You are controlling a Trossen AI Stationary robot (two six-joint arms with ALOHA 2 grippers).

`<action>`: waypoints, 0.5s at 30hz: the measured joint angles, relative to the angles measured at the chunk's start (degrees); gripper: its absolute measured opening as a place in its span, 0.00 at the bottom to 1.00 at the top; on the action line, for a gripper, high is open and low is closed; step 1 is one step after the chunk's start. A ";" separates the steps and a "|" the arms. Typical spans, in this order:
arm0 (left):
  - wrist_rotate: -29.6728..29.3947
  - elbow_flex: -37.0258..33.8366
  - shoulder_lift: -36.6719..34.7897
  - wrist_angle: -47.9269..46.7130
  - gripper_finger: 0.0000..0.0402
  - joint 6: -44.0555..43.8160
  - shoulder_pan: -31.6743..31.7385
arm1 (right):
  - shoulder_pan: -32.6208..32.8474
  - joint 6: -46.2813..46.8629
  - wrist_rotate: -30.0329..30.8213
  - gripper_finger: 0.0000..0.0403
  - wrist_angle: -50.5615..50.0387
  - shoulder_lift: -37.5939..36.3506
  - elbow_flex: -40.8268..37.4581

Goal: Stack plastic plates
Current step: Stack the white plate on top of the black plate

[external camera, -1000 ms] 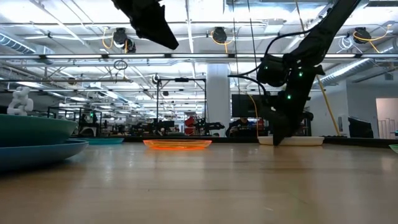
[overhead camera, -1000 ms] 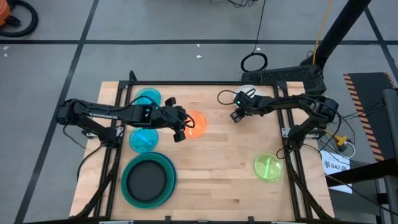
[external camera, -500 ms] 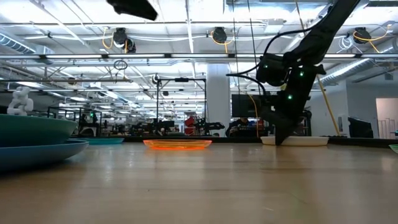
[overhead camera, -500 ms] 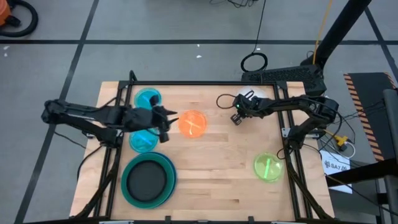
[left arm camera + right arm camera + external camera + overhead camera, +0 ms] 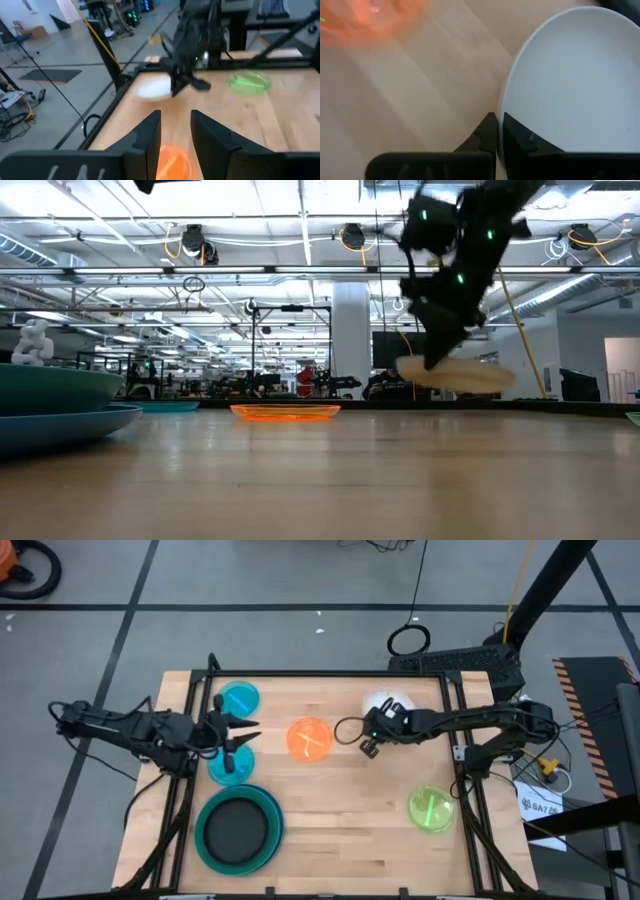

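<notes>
My right gripper (image 5: 371,736) is shut on the white plate (image 5: 385,704), which hangs above the table right of the orange plate (image 5: 310,737). In the low view the white plate (image 5: 457,375) floats clear of the wood. My left gripper (image 5: 243,734) stands open and holds nothing, high above the nearer cyan plate (image 5: 226,768). A second cyan plate (image 5: 238,698) lies at the far left. The black plate (image 5: 238,828) sits in the teal and blue plates (image 5: 268,840) at the near left. The lime green plate (image 5: 431,808) lies at the near right. My right gripper pinches the white plate's rim (image 5: 502,111) between its two fingers. The fingers come slanting down from the table's right side. The plate is lifted clear of the table and is close to level, a little tilted (image 5: 490,378).
The table's black frame rail (image 5: 300,673) runs along the far edge, with a black box (image 5: 460,662) behind it. Bare wood (image 5: 340,820) lies between the black plate's stack and the green plate.
My right gripper has shut on the white plate's rim, lifted it off the table and carried it toward the orange plate. My left gripper has drawn back from the orange plate toward the table's left edge and risen.
</notes>
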 joint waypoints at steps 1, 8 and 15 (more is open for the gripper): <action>0.00 -0.03 -0.66 -1.57 0.28 -0.68 -0.36 | 1.59 0.55 0.62 0.01 -0.03 0.01 1.65; 0.00 -0.02 -3.31 -7.59 0.28 -5.65 -5.34 | 12.90 2.61 5.28 0.01 3.24 0.83 12.40; -1.18 -1.32 -6.03 -6.69 0.28 -5.55 -11.10 | 22.18 -1.47 9.29 0.01 12.69 8.12 23.25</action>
